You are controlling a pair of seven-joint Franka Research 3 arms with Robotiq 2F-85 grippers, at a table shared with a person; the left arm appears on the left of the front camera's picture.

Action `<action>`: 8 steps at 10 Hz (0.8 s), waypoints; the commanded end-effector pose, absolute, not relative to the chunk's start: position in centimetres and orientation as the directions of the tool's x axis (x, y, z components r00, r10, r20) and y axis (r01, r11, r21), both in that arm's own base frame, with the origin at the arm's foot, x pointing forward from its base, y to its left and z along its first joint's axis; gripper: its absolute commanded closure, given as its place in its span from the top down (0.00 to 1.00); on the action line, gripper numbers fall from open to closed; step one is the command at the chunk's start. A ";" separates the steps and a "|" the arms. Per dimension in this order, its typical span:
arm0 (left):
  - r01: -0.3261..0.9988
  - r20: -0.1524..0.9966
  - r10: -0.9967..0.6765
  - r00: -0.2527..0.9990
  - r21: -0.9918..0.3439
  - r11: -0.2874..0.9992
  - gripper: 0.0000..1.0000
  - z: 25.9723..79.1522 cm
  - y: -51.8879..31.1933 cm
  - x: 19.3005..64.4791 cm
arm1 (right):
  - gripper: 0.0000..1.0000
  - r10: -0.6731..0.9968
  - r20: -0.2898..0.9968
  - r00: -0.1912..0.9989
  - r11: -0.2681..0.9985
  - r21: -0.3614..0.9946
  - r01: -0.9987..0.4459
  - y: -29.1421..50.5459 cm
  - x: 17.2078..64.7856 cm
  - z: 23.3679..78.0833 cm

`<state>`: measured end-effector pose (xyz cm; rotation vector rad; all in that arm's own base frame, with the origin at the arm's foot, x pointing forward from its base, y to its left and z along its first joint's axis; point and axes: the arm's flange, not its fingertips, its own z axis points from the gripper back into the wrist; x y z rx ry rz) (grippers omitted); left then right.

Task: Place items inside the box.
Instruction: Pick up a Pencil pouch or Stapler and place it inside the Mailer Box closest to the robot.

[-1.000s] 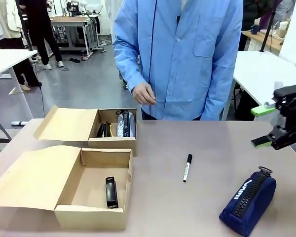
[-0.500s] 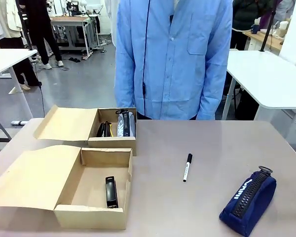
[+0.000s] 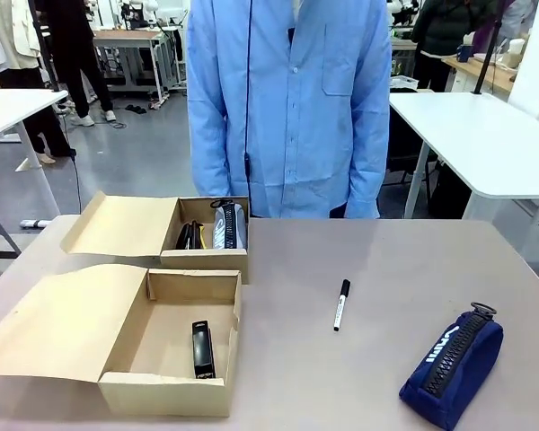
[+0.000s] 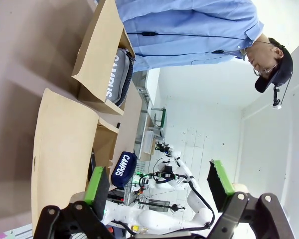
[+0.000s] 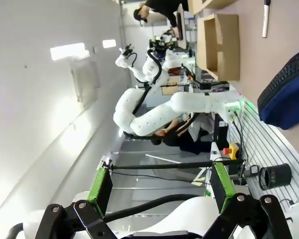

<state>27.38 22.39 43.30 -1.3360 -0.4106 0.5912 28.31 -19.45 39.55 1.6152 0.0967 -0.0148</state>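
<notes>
Person (image 3: 287, 108) has shifted left since a second ago, hands hidden. Box (image 3: 162, 395) is open, near-left. Pouch (image 3: 449, 368) near-right on the table, lettering reads CAMPUS. Left gripper (image 4: 158, 181) and right gripper (image 5: 160, 183): fingers wide, empty. Marker (image 3: 341, 305) mid-table, print illegible. Stapler (image 3: 202, 348) inside the box.

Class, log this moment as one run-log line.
box: flap open, one stapler inside | marker, pouch: outside, on table | left hand: open, empty | right hand: open, empty
</notes>
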 end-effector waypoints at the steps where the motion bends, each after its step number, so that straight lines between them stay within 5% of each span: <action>1: -0.146 -0.038 0.606 0.794 -0.981 0.129 1.00 43.3 22.4 27.1 | 1.00 0.058 -0.091 0.994 -0.015 0.996 0.092 -19.0 27.8 41.8; 8: -0.146 -0.038 0.606 0.794 -0.981 0.129 1.00 43.3 22.4 27.1 | 1.00 0.058 -0.091 0.994 -0.015 0.996 0.092 -19.0 27.8 41.8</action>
